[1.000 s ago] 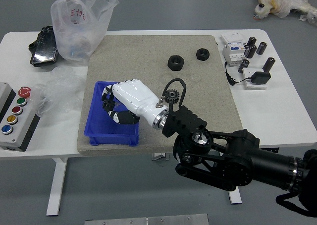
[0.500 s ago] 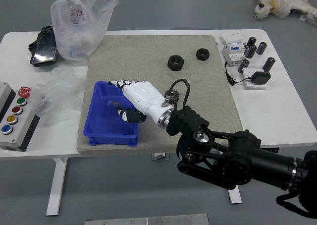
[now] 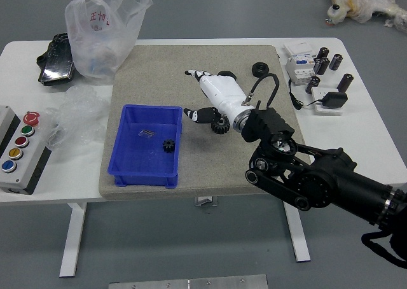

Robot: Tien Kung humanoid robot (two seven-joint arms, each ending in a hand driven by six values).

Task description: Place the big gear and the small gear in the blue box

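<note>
Hovering to the right of the blue box, the right hand is over the big gear, and its fingers are well apart, with nothing visibly caught between them. Whether any part of the hand touches that gear, I can't tell from this angle.

And the small gear is in! It lies inside the box, near the right wall, with a small metal piece on the box floor to its left. So it's half done, by my reading, and the big gear is the one to get: it sits outside, just beyond the box's right wall, on the grey mat.

Now, where might this go wrong? The thumb reaches out towards the box, past the gear, so closing from here could shut on air or nudge the gear into the wall. Coming down too hard could make it skid. Beyond the box, on its far right side, there's a black ring partly behind the hand; a careless sweep could bump that, or even bring the wrong part. And on the carry, too low a path would likely clip the right wall and knock the gear loose.
</note>
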